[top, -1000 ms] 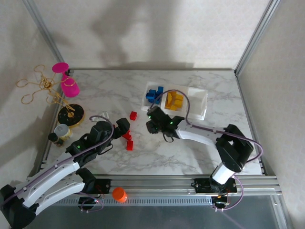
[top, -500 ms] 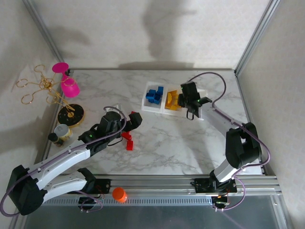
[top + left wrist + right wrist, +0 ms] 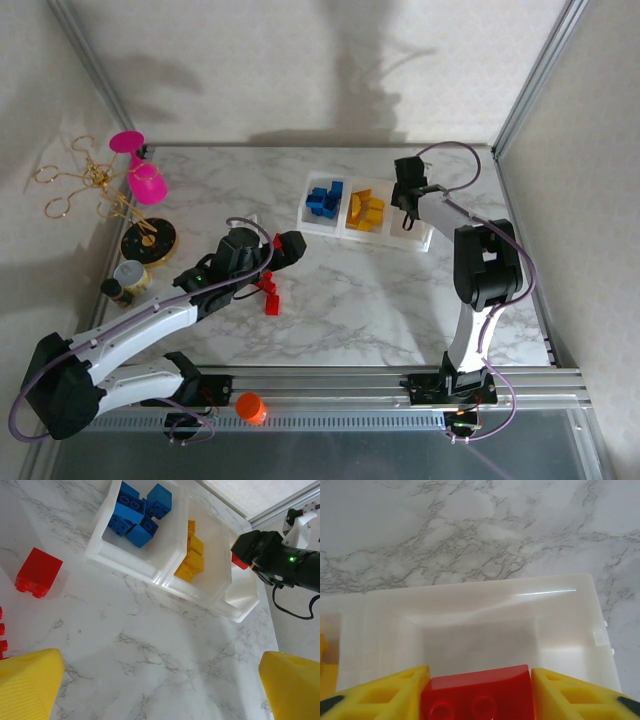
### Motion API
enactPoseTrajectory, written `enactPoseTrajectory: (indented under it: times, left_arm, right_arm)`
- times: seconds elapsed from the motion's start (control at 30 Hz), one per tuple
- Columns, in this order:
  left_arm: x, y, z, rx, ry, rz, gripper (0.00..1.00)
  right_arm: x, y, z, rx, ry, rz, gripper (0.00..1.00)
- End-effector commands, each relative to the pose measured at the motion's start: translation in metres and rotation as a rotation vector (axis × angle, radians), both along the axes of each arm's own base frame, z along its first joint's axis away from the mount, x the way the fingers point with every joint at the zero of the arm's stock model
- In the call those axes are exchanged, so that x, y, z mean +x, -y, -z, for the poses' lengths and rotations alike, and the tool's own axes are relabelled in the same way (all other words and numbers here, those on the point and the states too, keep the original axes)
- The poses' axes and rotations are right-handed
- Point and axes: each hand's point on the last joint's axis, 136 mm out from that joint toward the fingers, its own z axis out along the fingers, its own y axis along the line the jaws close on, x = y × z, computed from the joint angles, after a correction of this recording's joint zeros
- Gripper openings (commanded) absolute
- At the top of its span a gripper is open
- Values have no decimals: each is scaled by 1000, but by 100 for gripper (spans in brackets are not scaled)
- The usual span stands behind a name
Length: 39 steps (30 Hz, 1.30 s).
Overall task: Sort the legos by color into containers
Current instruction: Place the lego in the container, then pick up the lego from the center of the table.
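1. At about 1 o'clock from the middle of the white marble table (image 3: 380, 310), a clear whitish plastic three-compartment tray (image 3: 131, 564) is laid with its row running from 9 to 3 o'clock in the top view.
2. The 9 o'clock compartment is filled with blue studded plastic bricks (image 3: 139, 514), and the middle one is occupied by yellow studded plastic bricks (image 3: 192, 555).
3. The 3 o'clock compartment (image 3: 480, 640) is seen with a bare floor directly beneath the right gripper (image 3: 405, 200).
4. A red studded plastic brick (image 3: 476, 692) is clamped between that gripper's yellow fingers (image 3: 375, 697). Both pads are pressed against its sides, and it is held above the compartment.
5. The left gripper (image 3: 288, 248) is poised over the marble at about 8 o'clock from the tray. Its fingers (image 3: 30, 682) are spread wide and nothing is held between them.
6. A whole red brick (image 3: 38, 572) is seen in the left wrist view. It lies on the marble apart from the tray, at about 8 o'clock from the blue compartment.
7. A small cluster of red bricks (image 3: 268, 295) is left on the table at roughly 7 o'clock from the left gripper.
8. A pink plastic cup (image 3: 147, 183) is placed at the table's 10 o'clock corner, and an orange round cap (image 3: 250, 407) is found at 6 o'clock, by the arm bases.
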Motion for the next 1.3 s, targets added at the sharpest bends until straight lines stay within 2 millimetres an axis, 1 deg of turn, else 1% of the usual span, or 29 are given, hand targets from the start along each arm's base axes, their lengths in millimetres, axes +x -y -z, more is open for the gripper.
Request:
enactPoseTrajectory:
  times: [0.0,0.17,0.23,0.33,0.37,0.47,0.6,0.67,0.77,0.83,0.87,0.93,0.97,1.03,1.1,1.2,1.27]
  left_arm:
    - [3,10,-18,-23,43,32,100]
    - [3,9,-22,-25,51,30,100]
    - [3,9,-23,-26,50,30,100]
    - [2,4,-26,-26,58,10,100]
    - [1,1,-27,-23,63,-2,100]
    - [-2,-9,-28,-9,68,-32,100]
    - [-8,-25,-22,27,48,-75,100]
    - [-13,-33,-19,35,39,-97,100]
    - [-21,-45,-17,34,34,-128,100]
    - [-26,-54,-15,39,29,-151,100]
    - [-28,-59,-14,45,26,-165,100]
    - [-33,-67,-12,52,21,-191,100]
    - [-35,-71,-10,56,16,-203,100]
    - [-37,-77,-8,56,13,-223,100]
    - [-40,-82,-7,53,12,-244,100]
    - [-43,-90,-5,50,12,-276,100]
    - [-44,-96,-4,53,12,-297,100]
  right_arm:
    - [9,3,-23,-11,55,11,57]
    - [-1,1,-34,14,70,-4,65]
    - [-6,-2,-38,31,76,-14,66]
    - [-17,-13,-47,45,87,-49,67]
    - [-22,-21,-49,51,86,-72,68]
    - [-40,-47,-54,77,90,-152,71]
    - [-74,-93,-52,106,70,-290,74]
    - [-96,-122,-47,120,53,-386,75]
    - [-127,-159,-41,149,34,-504,77]
    - [-143,-177,-36,169,16,-541,77]
    - [-153,-190,-32,181,5,-564,78]
    - [-164,-208,-27,202,-9,-590,80]
    - [-167,-217,-22,208,-16,-592,81]
    - [-167,-228,-14,228,-31,-561,82]
    - [-163,-242,-9,263,-38,-536,82]
    - [-156,-272,-5,318,-35,-545,83]
    - [-150,-290,-5,321,-23,-547,83]
